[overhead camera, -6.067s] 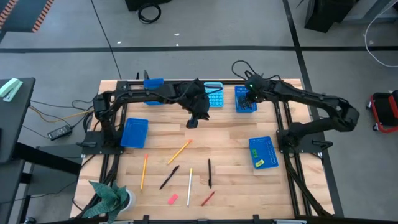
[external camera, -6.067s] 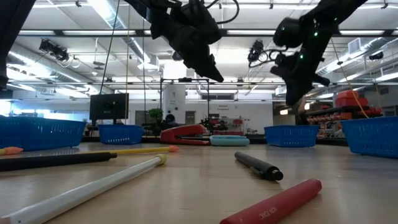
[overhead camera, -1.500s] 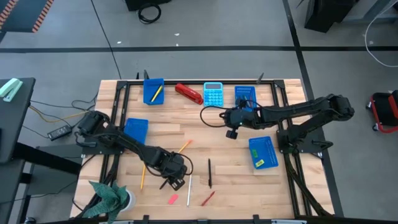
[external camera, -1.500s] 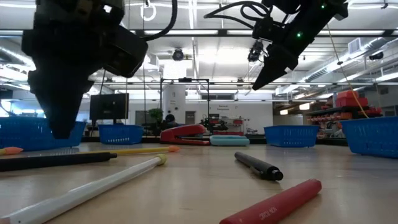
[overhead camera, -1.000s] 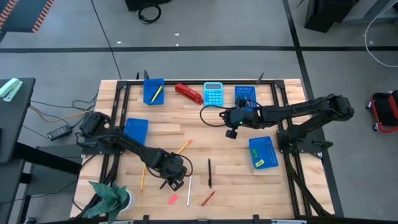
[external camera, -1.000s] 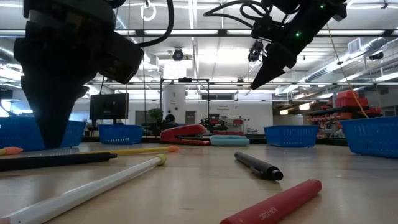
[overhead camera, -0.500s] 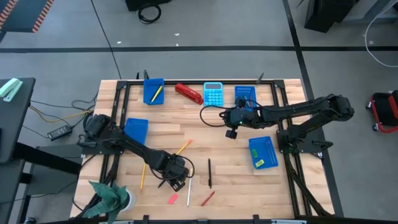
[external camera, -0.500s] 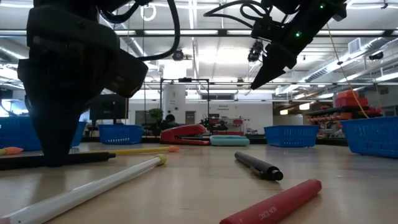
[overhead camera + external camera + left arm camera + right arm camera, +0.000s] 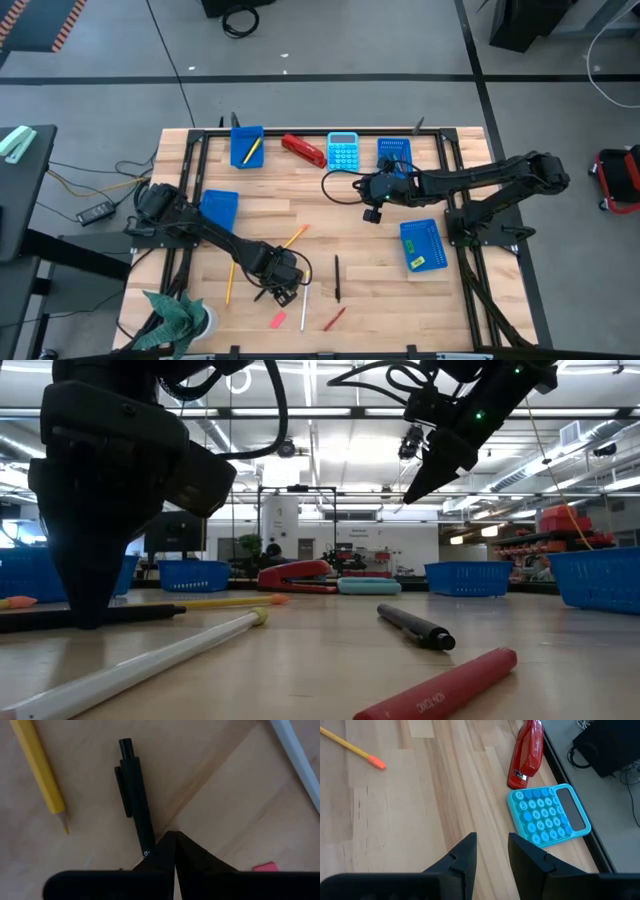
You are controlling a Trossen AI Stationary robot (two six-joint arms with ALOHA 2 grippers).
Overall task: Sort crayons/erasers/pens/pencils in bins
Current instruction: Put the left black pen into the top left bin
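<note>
Working across the bench (image 9: pixel 360 215) from its left edge: a blue bin (image 9: pixel 217 212) sits by the left edge, and another bin (image 9: pixel 246 147) at the back left corner has a yellow pencil in it. A yellow pencil (image 9: pixel 230 277) lies near the front left, and another yellow pencil (image 9: pixel 288 243) sits at an angle a bit further in.

The left gripper (image 9: pixel 281 290) is down on the bench toward the front, fingers pinched together just beside the black pen (image 9: pixel 137 815). In the left wrist view the two tips meet just to the right of the pen, with a yellow pencil (image 9: pixel 42 771) beside it and a white pencil (image 9: pixel 304 300) on the other side. A pink eraser (image 9: pixel 278 320) lies near the front edge, just by the white pencil.

Next over, a second black pen (image 9: pixel 337 278) lies pointing toward the back edge, and a red crayon (image 9: pixel 334 318) is near the front edge.

A red stapler (image 9: pixel 303 150) and a light-blue calculator (image 9: pixel 344 152) sit along the back edge. The right gripper (image 9: pixel 371 214) hangs above the middle of the bench, fingers apart with nothing between them.

Toward the right, a bin (image 9: pixel 394 158) sits at the back edge, and the last bin (image 9: pixel 423 246) by the right edge has a green and a yellow eraser in it
</note>
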